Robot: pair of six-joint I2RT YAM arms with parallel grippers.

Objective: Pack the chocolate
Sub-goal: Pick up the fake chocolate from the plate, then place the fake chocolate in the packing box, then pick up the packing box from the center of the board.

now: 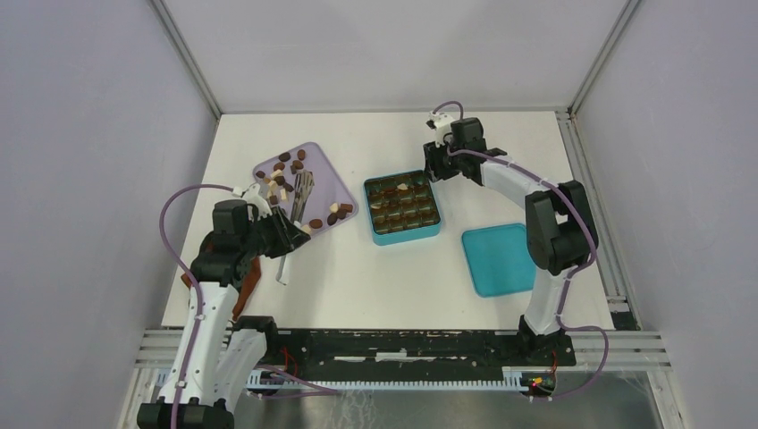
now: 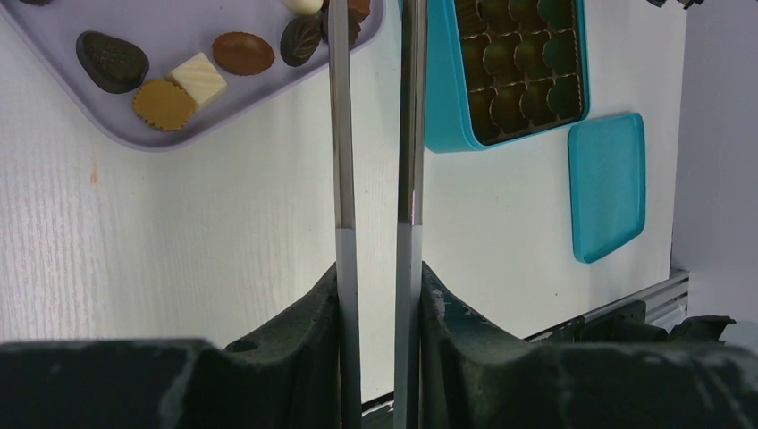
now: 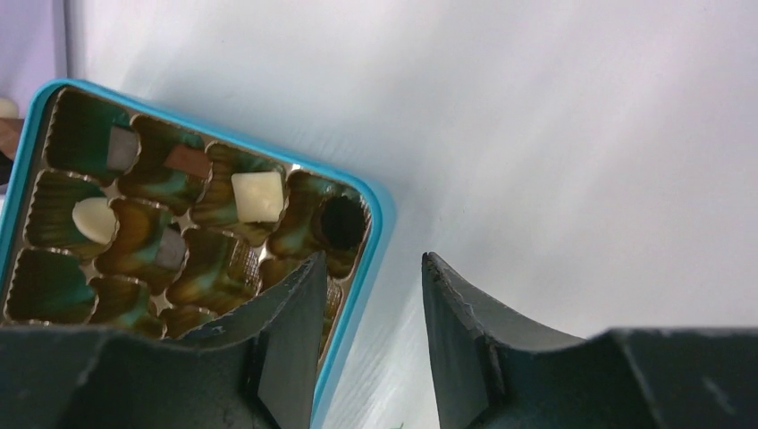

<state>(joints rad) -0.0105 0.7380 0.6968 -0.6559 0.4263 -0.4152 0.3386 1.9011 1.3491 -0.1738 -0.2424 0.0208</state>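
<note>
left fingers [image 2: 295,332] clamp metal tongs [image 2: 342,134] by chocolate [image 2: 241,52] | right fingers [image 3: 286,322] apart over teal box [image 3: 381,214] edge

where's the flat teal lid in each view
top external: flat teal plastic lid lies lower right, beside the right arm.
left wrist: lid at right edge, right of the metal tongs held by the left pincer.
right wrist: not in view.
shared landmark: teal square box with gold cells, in all three.
</note>
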